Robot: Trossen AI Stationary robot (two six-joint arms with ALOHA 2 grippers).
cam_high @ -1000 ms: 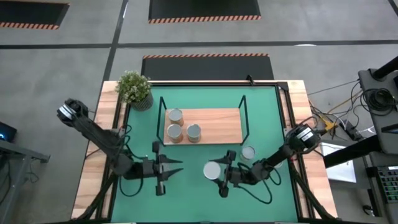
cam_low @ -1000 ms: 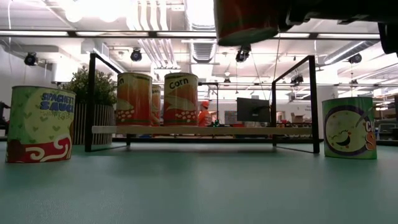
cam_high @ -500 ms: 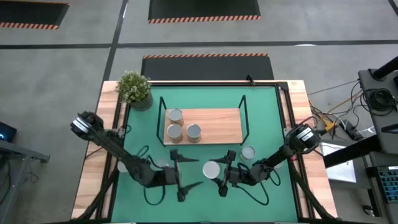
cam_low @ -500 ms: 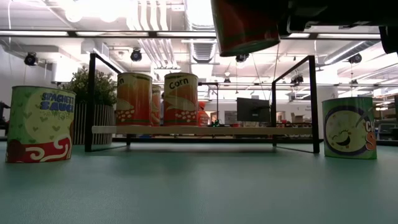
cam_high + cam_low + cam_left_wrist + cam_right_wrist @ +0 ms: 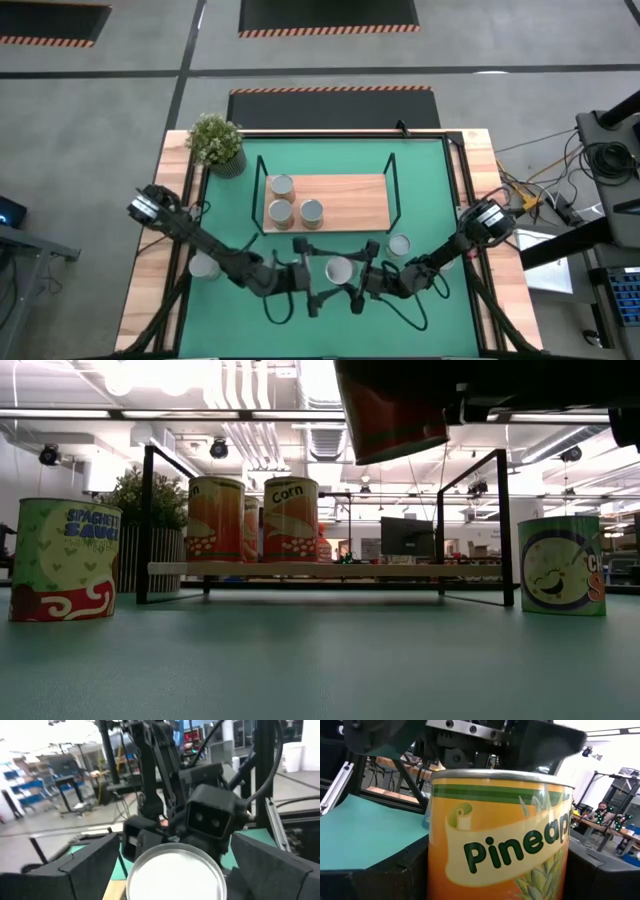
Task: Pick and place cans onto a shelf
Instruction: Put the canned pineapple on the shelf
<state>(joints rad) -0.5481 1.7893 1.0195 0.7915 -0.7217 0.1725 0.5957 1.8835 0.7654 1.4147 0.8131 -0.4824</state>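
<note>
High view: right gripper (image 5: 357, 284) clamped on a pineapple can (image 5: 338, 270), held up off the green mat (image 5: 430, 210) just in front of the shelf (image 5: 350, 200). Left gripper (image 5: 312, 285) right there too, fingers spread wide on either side of that same can, coming at it from the opposite side. Not touching it as far as can be told.

Three cans on the shelf board already, bunched at its left end: one at the back (image 5: 282, 185), one in front of it (image 5: 281, 213), one just beside that (image 5: 312, 211). Another can (image 5: 400, 245) standing on the mat near the shelf's right front post, and one more (image 5: 205, 267) off on the left edge of the mat beside the left arm. Potted plant (image 5: 216, 142) at the far left corner of the table.

Low view: held can (image 5: 392, 410) hanging tilted at the top, clear of the mat. Corn can (image 5: 290, 520) upright on the board, spaghetti sauce can (image 5: 63, 560) standing on the mat at left, clam-looking can (image 5: 562, 564) at right.

Right wrist view: big orange Pineapple label (image 5: 510, 845) filling everything between the dark fingers.

Left wrist view: shiny round lid (image 5: 175, 872) sitting between the two open fingers (image 5: 85, 870), right arm's wrist just behind.
</note>
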